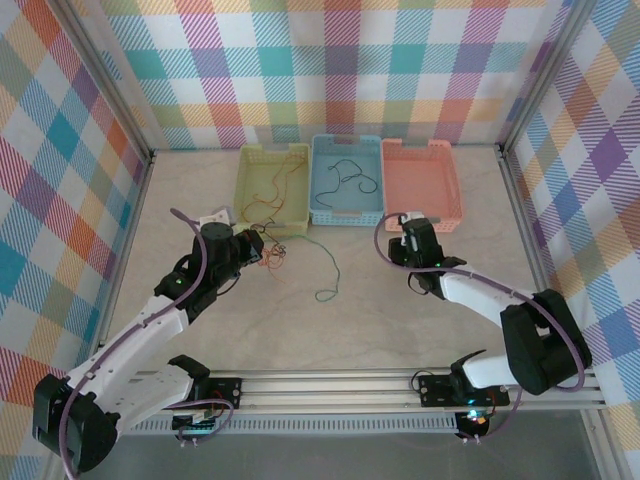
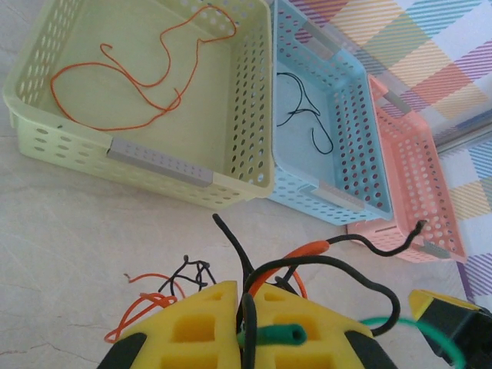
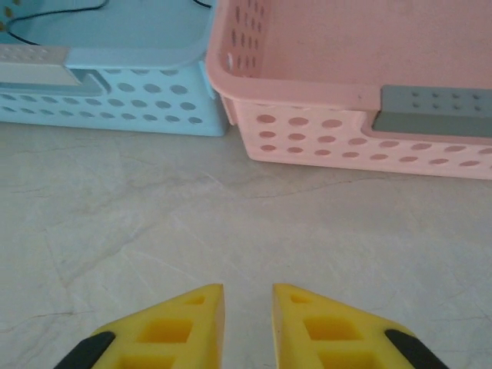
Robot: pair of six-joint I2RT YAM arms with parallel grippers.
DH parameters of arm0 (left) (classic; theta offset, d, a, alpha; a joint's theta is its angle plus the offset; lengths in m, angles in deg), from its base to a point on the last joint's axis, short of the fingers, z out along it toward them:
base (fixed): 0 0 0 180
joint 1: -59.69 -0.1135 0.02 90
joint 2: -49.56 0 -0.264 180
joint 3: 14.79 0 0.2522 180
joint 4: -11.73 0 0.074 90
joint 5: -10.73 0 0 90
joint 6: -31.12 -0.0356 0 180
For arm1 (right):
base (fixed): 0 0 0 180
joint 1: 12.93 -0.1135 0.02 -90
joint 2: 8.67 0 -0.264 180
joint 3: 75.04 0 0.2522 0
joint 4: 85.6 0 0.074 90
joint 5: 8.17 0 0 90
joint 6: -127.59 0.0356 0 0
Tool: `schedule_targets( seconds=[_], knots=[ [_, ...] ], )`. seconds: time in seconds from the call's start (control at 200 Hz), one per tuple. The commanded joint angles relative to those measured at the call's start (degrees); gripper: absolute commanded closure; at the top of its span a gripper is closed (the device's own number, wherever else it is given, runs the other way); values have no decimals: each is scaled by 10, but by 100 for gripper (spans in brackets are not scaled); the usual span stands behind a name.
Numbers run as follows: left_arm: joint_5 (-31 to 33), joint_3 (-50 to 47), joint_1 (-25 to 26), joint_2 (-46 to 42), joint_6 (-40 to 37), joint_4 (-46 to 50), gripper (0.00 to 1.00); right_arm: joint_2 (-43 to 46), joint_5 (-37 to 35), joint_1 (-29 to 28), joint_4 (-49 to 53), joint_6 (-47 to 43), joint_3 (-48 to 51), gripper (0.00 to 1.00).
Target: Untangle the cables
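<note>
Tangled cables (image 2: pixel 311 247) clenched in left tool (image 2: pixel 246 300), ends sticking out of the grip, right tool (image 3: pixel 247 300) slightly parted, empty

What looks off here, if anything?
The left gripper is shut on a cable knot: black, orange and green strands pinched together, not one. The green cable also trails loose across the table in the top view. Nothing else stands out.
</note>
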Motion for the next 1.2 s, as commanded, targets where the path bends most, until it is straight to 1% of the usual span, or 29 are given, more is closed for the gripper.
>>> schedule_targets(
  seconds=[0.0, 0.06, 0.18, 0.36, 0.475, 0.665, 0.735, 0.95, 1.05, 1.195],
  knots=[
    [-23, -6, -7, 21, -5, -16, 100, 23, 65, 1, -54, -11, 12, 69],
    [-34, -4, -7, 34, -4, -20, 100, 38, 85, 1, -79, -13, 27, 61],
    [-45, -1, -7, 53, -1, -24, 100, 65, 143, 0, -146, -9, 60, 53],
    [-45, 1, -7, 75, 0, -27, 100, 67, 243, 0, -204, 11, 70, 46],
    [-42, 2, -7, 87, 1, -29, 100, 72, 277, 0, -228, 26, 76, 43],
    [-14, -8, -7, 100, 17, -35, 100, 81, 293, -1, -225, 55, 72, 40],
    [-6, -18, -7, 101, 28, -48, 100, 78, 285, -4, -217, 63, 67, 40],
    [15, -39, -7, 98, 63, -66, 100, 45, 282, -13, -198, 79, 46, 40],
    [19, -47, -7, 98, 78, -78, 100, 24, 292, -19, -183, 80, 28, 39],
    [38, -53, -7, 102, 119, -83, 100, 1, 304, -27, -163, 80, 7, 39]
  ],
)
